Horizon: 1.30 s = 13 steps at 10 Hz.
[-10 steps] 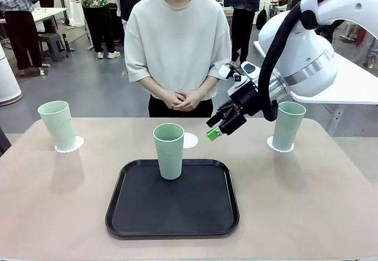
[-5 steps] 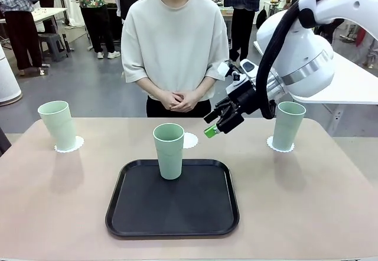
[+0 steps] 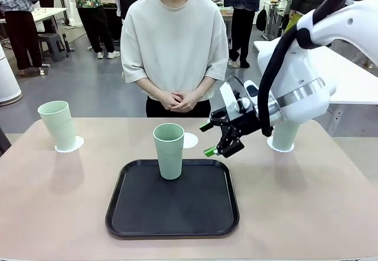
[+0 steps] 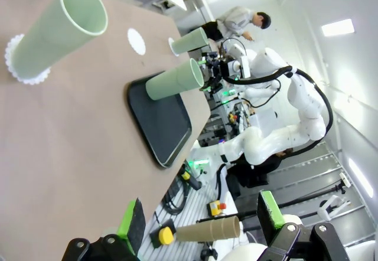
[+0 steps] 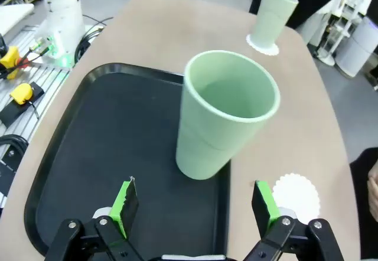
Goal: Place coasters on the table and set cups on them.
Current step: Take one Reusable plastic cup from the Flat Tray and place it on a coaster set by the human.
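mint cup (image 3: 169, 152) upright on black tray (image 3: 195, 205)

You are losing the top of the right-hand cup (image 3: 286, 137) and part of its coaster (image 3: 273, 147) behind the right arm (image 3: 304, 84).

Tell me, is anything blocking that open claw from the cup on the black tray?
Nothing visible does. The open right gripper faces the cup on the tray with only open air between them.
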### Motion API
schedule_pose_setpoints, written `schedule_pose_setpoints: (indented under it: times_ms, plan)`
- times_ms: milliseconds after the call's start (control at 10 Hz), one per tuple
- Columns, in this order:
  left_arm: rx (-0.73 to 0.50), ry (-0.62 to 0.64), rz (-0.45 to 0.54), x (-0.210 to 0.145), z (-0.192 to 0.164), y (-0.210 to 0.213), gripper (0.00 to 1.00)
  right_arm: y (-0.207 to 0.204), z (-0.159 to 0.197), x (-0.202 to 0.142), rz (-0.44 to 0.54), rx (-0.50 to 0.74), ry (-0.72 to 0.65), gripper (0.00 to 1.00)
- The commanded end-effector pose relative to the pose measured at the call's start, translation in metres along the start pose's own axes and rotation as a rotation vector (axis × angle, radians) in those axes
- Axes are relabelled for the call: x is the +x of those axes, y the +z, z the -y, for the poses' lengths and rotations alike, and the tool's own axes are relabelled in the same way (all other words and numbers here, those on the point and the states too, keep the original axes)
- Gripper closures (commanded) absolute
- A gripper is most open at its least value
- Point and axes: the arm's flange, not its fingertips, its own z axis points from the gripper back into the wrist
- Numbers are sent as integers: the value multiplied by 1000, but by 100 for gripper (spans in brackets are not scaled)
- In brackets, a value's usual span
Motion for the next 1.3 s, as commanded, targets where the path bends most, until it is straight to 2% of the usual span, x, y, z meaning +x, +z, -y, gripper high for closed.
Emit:
schedule_pose_setpoints:
  times_ms: [0, 200, 400, 600, 900, 1200]
  plan:
    - [4, 13, 22, 2, 2, 0, 0, -14, -16, -11, 27, -68, 1, 0]
    - [4, 13, 22, 2, 2, 0, 0, -21, -14, -28, 90, -119, -160, 0]
    - [4, 13, 22, 2, 2, 0, 0, -30, -10, -38, 140, -126, -213, 0]
    - [4, 13, 22, 2, 2, 0, 0, -47, -8, -43, 167, -84, -194, 0]
    - [4, 13, 22, 2, 2, 0, 0, -63, 4, -52, 293, -24, -118, 0]
    - [4, 13, 22, 2, 2, 0, 0, -67, 7, -51, 278, -6, -125, 0]
